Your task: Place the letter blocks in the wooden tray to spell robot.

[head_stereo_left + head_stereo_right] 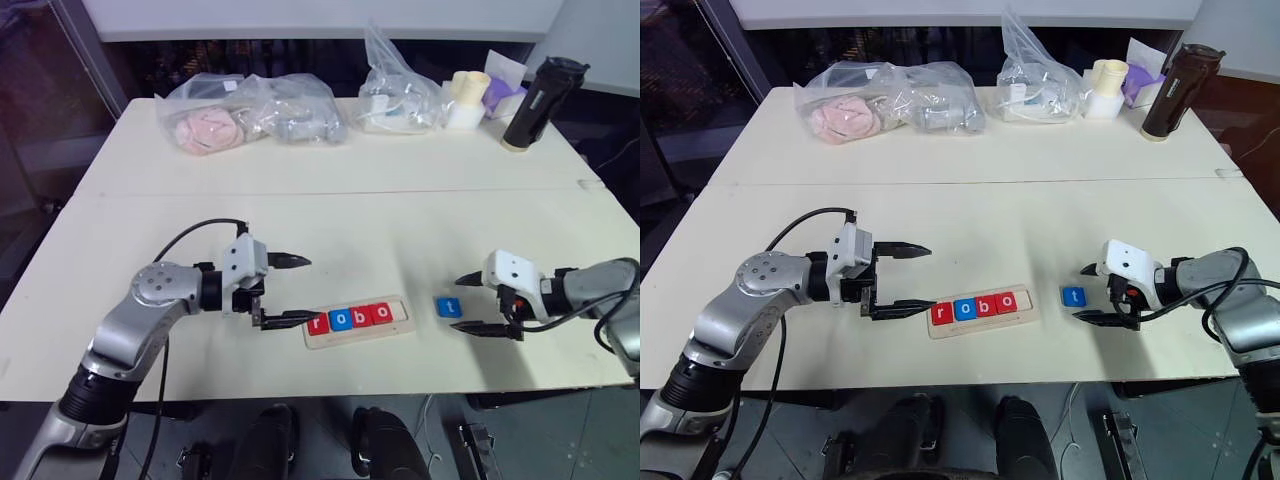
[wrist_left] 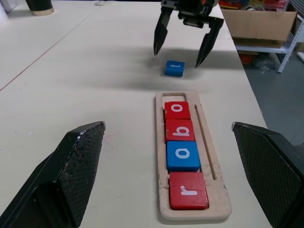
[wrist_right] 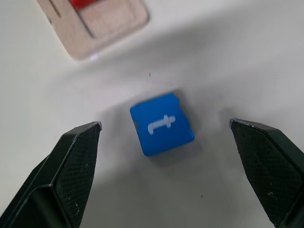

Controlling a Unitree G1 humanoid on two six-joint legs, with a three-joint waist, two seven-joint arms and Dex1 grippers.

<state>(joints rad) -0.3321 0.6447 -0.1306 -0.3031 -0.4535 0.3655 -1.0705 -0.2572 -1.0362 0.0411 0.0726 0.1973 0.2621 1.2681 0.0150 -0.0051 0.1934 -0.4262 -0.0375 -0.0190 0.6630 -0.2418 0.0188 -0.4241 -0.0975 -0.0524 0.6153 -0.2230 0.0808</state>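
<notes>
Blue t block lies flat on the bench near its front edge, between the wooden tray and the right gripper, just beside the tray's right end but not touching it. Right gripper's jaws stand wide open, empty, tips either side of the block w/ a gap on both sides, pointing down and toward the tray; it's clearly the nearer arm. Block sits slightly skewed to the jaw line in the right wrist view, so a small wrist turn looks needed. Tray's long axis runs along the front edge; r, o, b, o fill it from the left end, last slot at the right end free. Left gripper hovers at the tray's left end, jaws open, empty. Bare bench all round the block; bags & bottle lie well apart at the back edge
</notes>
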